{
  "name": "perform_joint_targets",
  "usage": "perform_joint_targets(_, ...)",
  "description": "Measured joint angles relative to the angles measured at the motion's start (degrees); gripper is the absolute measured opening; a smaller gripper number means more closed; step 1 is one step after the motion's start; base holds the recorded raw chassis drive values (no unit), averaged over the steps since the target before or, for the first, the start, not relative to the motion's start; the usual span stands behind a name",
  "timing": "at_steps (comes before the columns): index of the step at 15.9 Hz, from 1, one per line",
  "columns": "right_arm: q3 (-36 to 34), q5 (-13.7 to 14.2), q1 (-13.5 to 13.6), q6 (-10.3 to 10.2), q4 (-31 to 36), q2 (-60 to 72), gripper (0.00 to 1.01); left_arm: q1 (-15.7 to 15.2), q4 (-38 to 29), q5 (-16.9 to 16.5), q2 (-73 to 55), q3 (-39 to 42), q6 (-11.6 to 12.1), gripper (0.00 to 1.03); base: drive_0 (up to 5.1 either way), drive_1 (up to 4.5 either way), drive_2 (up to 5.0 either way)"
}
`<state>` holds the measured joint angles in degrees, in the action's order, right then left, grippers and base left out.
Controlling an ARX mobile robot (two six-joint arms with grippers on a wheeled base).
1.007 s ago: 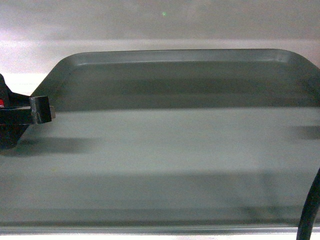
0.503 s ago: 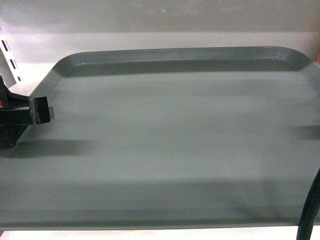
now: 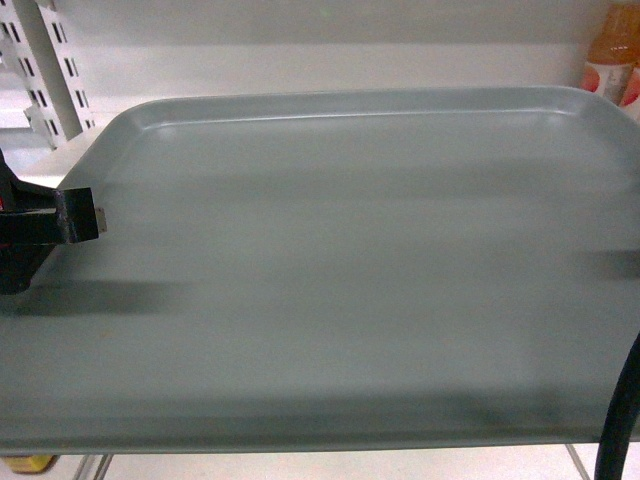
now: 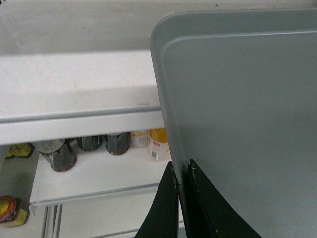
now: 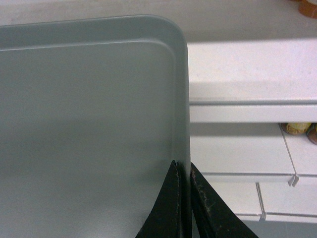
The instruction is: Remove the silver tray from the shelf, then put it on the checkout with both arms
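Observation:
The silver tray (image 3: 340,260) fills most of the head view, held level in the air in front of the shelf. My left gripper (image 3: 80,216) is shut on its left rim; in the left wrist view the left gripper (image 4: 182,171) has one jaw on each side of the silver tray (image 4: 237,99) edge. My right gripper (image 5: 184,169) is shut on the right rim of the silver tray (image 5: 84,124); in the head view only its cable (image 3: 618,420) shows. The white shelf (image 4: 74,89) (image 5: 247,74) lies beyond and below the tray's far corners. The checkout is out of view.
Dark bottles (image 4: 59,153) and a yellow-topped bottle (image 4: 158,144) stand on a lower shelf board under the tray's left side. An orange bottle (image 3: 612,50) stands at the back right. A slotted white upright (image 3: 50,75) rises at the back left. Jars (image 5: 297,128) sit lower right.
The tray has drawn back from the shelf with both grippers still clamped on it. The slotted upright and the orange bottle have come into view.

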<state>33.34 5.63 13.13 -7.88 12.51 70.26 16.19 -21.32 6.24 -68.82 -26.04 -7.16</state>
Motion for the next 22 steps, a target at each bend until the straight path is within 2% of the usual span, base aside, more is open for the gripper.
perform_joint_targets(22,0.07,-0.04,0.0,0.0,-0.26,0.15,0.03,0.0,0.35,0.0,0.22,0.0,0.07,0.04,0.1,-4.06,4.3)
